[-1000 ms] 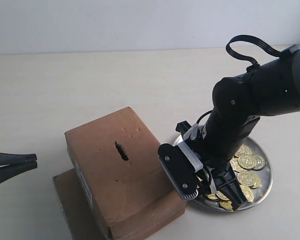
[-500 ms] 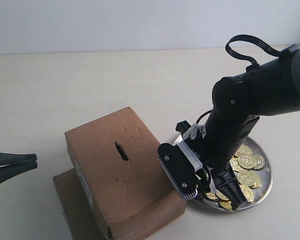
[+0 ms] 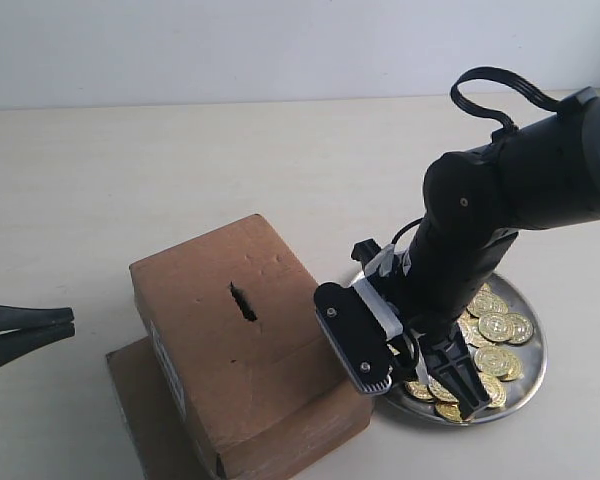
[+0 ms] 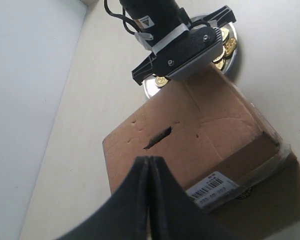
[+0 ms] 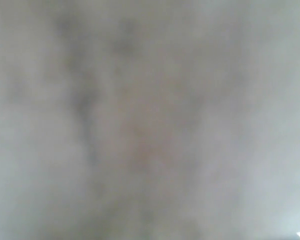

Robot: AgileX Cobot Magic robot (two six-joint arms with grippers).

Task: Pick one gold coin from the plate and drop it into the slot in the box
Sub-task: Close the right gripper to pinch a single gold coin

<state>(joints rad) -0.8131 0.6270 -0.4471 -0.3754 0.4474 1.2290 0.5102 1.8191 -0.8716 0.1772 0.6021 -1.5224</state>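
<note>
The silver plate (image 3: 536,345) holds several gold coins (image 3: 496,327) and stands just right of the brown cardboard box (image 3: 280,385). The box's dark slot (image 3: 243,302) is cut in its top face. My right gripper (image 3: 460,393) points down into the near side of the plate among the coins; its jaws are hidden by its own body, and the right wrist view is a grey blur. My left gripper (image 3: 68,322) hangs shut and empty at the far left. The left wrist view shows the left gripper (image 4: 149,160) before the box (image 4: 210,130), the slot (image 4: 158,138) and the plate (image 4: 234,52).
A flat brown cardboard sheet (image 3: 140,405) lies under the box and sticks out at its left. The right arm's black body (image 3: 520,200) and its cable loop rise over the plate. The pale tabletop (image 3: 230,170) stretches behind.
The right gripper has closed a little over the plate, and a few coins near it have moved a little. The left gripper has not moved.
</note>
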